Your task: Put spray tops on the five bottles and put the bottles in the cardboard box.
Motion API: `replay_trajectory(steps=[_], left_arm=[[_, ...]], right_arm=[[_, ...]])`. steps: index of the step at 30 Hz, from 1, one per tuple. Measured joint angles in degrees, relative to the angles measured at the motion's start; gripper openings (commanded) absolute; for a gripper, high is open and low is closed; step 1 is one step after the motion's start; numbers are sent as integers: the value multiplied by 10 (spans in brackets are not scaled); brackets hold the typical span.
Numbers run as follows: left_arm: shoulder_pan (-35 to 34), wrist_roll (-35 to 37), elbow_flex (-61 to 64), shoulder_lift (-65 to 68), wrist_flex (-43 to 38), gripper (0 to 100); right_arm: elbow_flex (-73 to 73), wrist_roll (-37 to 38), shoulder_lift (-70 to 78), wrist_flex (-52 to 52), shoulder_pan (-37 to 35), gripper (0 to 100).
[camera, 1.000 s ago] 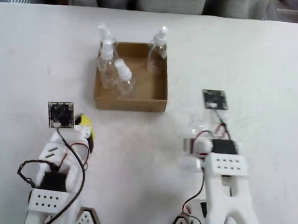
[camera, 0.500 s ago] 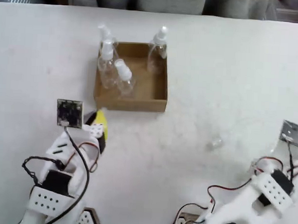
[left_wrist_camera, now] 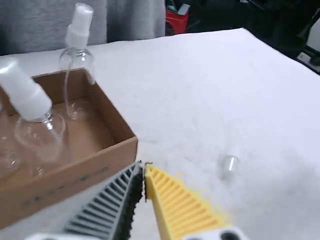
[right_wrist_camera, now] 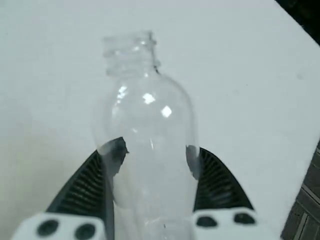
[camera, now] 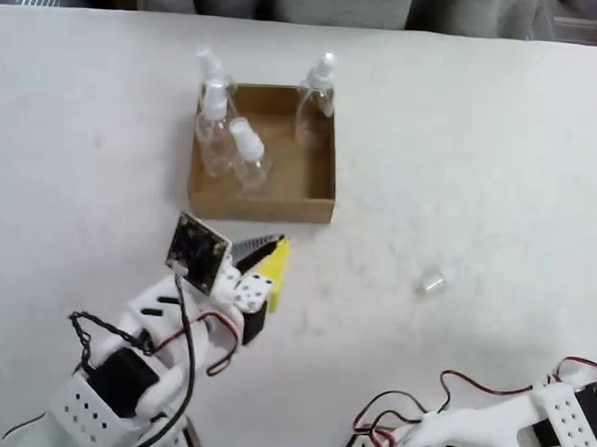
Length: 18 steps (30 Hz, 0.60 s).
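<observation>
One capless bottle, likely light and slick, sits clamped mid-body in the right claw; left claw closed.

Four bottles with spray tops stand at the box, three along its left side, one in its back right corner. The left gripper, fingers together, sits just before the box's near wall. A small clear cap lies on the table, between the box and the right arm.
</observation>
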Motion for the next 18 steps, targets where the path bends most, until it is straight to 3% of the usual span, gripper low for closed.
replay_trajectory(steps=[9,18], left_arm=[[17,1,-79,222,-108,24],[117,-1,-187,518,-234,26]], right_arm=[[0,0,0,-22,37,18],[0,0,1,-23,42,18]])
